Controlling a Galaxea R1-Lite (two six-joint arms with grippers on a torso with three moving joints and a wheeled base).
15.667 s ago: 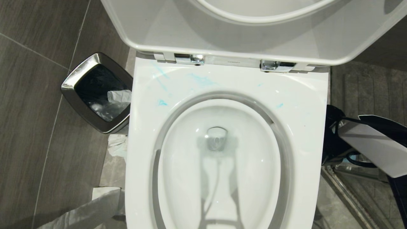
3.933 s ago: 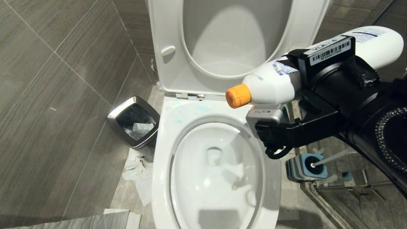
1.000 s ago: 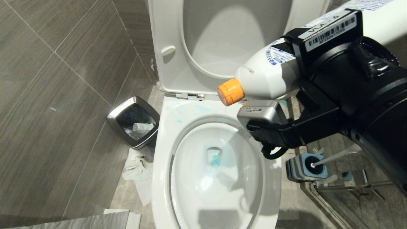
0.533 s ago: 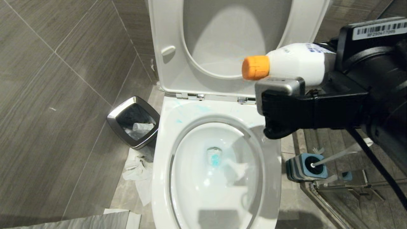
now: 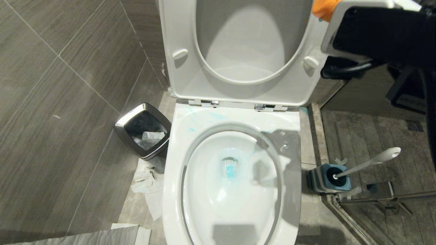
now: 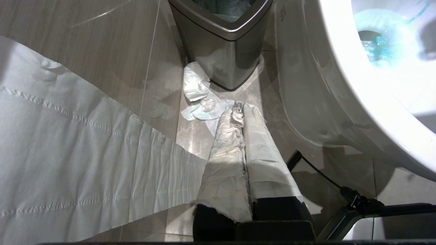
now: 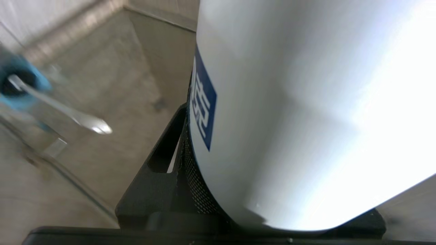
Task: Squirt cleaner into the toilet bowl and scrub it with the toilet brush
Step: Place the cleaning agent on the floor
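A: Right arm's pose?
B: Raised at the upper right of the head view, level with the upturned seat (image 5: 238,92). The right gripper (image 7: 190,163) is mostly out of that view; only the bottle's orange cap (image 5: 322,8) shows past the wrist.
A: Its fingers?
B: Part open and clamped on a white bottle (image 7: 306,112) with a blue label. One black finger (image 7: 167,163) lies flat against the bottle's side.
A: Left arm?
B: Low beside the bowl (image 6: 340,102). The left gripper (image 6: 243,143) points toward the bin (image 6: 221,44), its fingers closed together and wrapped in white paper.
A: Cleaner?
B: Blue liquid (image 5: 230,170) sits in the bowl's drain, well below the right fingers. Pale blue smears mark the rim behind the basin, near the hinges.
A: Brush?
B: Brush (image 5: 366,165) stands in its blue holder (image 5: 328,178) on the floor beside the bowl, far below the right fingers, handle leaning away from the bowl. Nothing touches it.
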